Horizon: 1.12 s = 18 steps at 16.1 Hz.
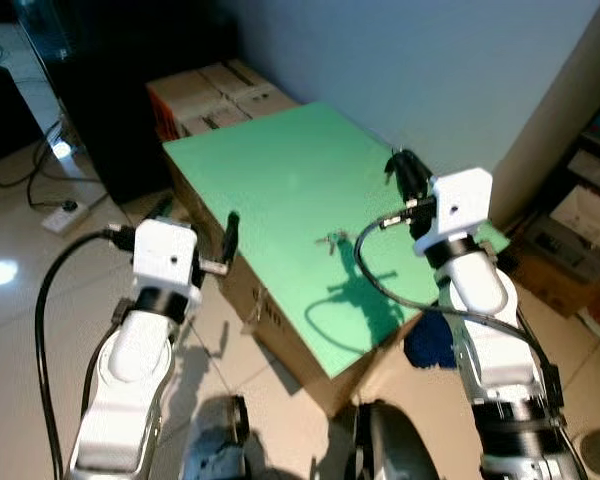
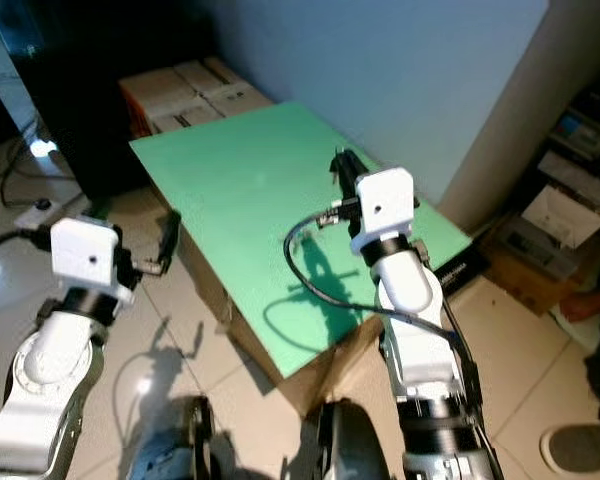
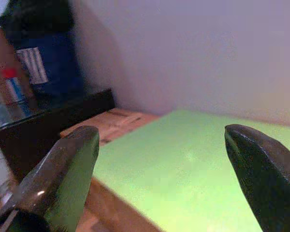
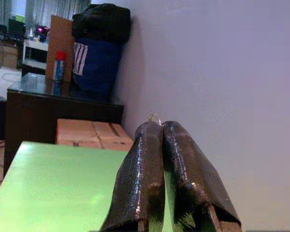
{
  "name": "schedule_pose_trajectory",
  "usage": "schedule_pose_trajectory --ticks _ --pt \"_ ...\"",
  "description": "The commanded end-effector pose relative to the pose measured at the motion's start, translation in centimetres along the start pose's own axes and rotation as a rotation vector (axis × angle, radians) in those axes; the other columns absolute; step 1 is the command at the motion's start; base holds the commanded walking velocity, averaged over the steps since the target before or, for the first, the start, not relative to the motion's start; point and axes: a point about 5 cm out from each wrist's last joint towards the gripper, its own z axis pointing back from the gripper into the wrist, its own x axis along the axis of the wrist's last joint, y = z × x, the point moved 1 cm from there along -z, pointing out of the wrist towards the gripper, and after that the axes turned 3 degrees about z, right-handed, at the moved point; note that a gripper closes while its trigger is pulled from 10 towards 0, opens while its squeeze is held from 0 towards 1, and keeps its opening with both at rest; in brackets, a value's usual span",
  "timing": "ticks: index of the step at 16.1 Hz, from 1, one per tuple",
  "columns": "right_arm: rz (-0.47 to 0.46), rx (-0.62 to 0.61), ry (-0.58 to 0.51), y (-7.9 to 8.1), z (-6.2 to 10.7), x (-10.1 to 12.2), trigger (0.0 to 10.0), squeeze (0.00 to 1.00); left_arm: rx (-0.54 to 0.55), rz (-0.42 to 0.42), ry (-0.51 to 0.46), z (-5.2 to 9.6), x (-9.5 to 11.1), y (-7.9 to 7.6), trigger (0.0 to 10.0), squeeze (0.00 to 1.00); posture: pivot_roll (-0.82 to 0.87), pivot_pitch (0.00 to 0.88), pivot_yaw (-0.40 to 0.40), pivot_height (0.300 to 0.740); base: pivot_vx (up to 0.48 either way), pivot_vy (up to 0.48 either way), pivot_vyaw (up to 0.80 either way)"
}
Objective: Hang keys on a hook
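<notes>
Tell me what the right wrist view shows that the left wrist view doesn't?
Right wrist view: the right gripper shut, a small metal ring peeking from its tips. Left wrist view: the left gripper wide open, holding nothing. Both: the green surface, the pale wall, the blue bag on a dark cabinet.

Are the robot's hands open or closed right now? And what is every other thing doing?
right gripper: shut, raised over the green board, pinching the key ring
key ring: held between the fingertips, just its top poking out
left gripper: open, holding nothing, near the board's edge
green board: lying flat on the cardboard box
cardboard box: closed, standing on the floor
</notes>
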Motion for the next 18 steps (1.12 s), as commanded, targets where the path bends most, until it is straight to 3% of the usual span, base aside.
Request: schedule_pose_trajectory --ticks 1,3,7,13,18 --pt "-0.013 -0.023 0.008 -0.2 0.3 0.1 10.0 0.00 -0.058 0.029 -0.011 0.0 0.2 -0.7 10.0 0.00 0.01 0.006 -0.024 0.704 0.000 0.000 0.00" --pt "-0.021 -0.031 0.024 -0.3 0.7 -0.1 10.0 0.00 -0.127 0.056 -0.019 0.4 0.5 -1.5 10.0 0.00 0.01 0.000 -0.023 0.723 0.000 0.000 0.00" --pt "-0.049 -0.065 0.091 -0.7 2.2 -1.2 10.0 0.00 0.014 0.018 0.022 0.7 -0.5 0.1 10.0 0.00 0.00 0.000 -0.025 0.740 0.000 0.000 0.00" --pt "-0.072 -0.067 0.175 -0.3 5.2 -2.6 10.0 0.00 0.033 0.024 0.056 1.9 -1.4 0.3 10.0 0.00 0.00 0.000 -0.021 0.740 0.000 0.000 0.00" --pt "-0.082 -0.056 0.228 0.6 5.6 -3.5 10.0 0.00 0.063 0.004 0.099 3.1 -2.8 0.5 10.0 0.00 0.00 0.000 -0.029 0.740 0.000 0.000 0.00"
